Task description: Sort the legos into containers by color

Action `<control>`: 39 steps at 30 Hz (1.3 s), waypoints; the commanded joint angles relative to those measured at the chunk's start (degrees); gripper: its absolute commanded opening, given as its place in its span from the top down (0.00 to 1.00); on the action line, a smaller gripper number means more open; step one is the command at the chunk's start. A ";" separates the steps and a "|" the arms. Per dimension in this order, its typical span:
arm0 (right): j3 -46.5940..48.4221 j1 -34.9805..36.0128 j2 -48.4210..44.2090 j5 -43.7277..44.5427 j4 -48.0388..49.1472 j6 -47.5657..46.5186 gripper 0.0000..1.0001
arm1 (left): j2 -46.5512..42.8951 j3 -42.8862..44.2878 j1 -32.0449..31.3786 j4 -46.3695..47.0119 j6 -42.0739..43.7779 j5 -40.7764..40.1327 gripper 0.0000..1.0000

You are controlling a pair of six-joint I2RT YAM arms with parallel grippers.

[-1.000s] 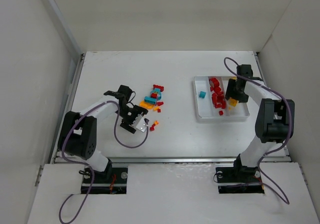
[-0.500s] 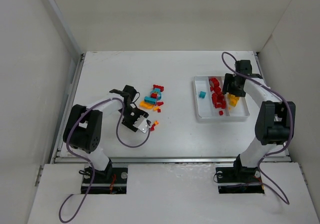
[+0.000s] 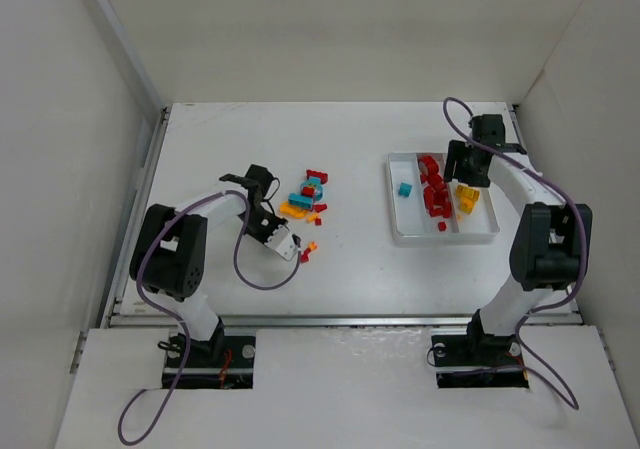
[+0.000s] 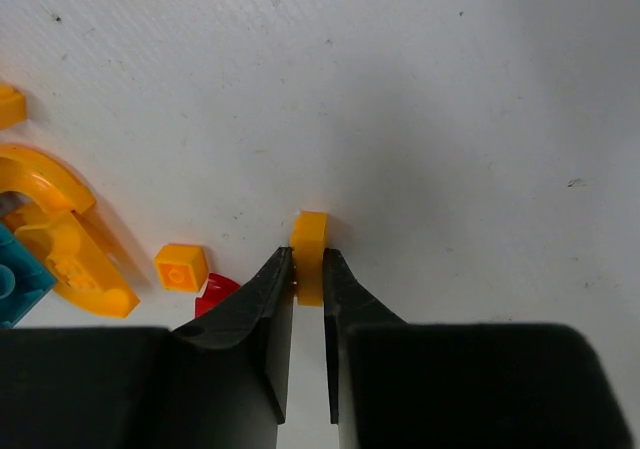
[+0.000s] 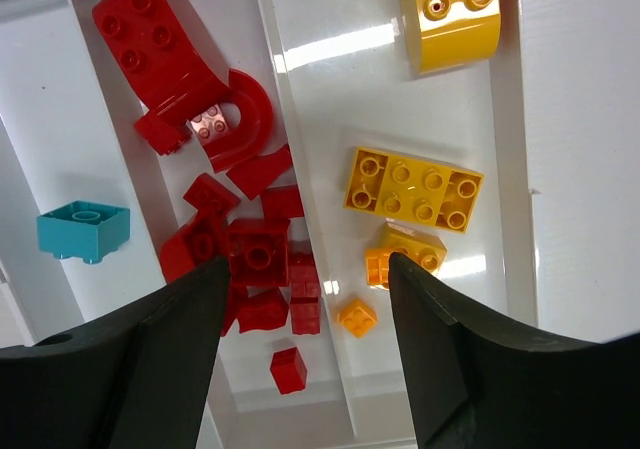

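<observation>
Since a second earlier, the left pincer had gone from spread to pressed together, and the right arm had drawn back toward the far end of the tray.

Nearest the bases, the left pincer stood low on the table at the near edge of the loose legos. Its tips pinched a small orange piece, which still touched the table surface. A small orange square and a red bit lay just beside it.

Farther off, the right pincer hung spread above the tray, holding nothing. Below it the tray's three compartments were already sorted: a single teal brick in the left one, red pieces in the middle, and yellow and orange bricks in the right.

The step in hand appeared to be picking an orange piece from the pile. The next move would call for lifting it clear without losing so thin a grip, then handing it over to the right pincer, which would take it to the yellow-and-orange compartment.
</observation>
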 commanded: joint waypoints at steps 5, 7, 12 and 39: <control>3.44 0.75 -2.26 -2.80 0.33 -2.64 0.30 | -1.62 0.82 0.33 -1.83 9.69 6.85 1.00; 3.44 2.68 -5.14 -4.13 1.64 -4.13 0.30 | -3.55 4.94 0.94 -0.96 1.54 13.79 1.00; 5.00 17.11 -18.37 -23.59 3.93 -18.15 0.32 | -4.88 26.07 5.85 15.40 -59.08 47.54 1.00; 12.50 49.00 -25.02 -32.34 10.16 -18.38 0.58 | -39.24 -3.30 -1.08 66.90 -112.50 53.03 1.00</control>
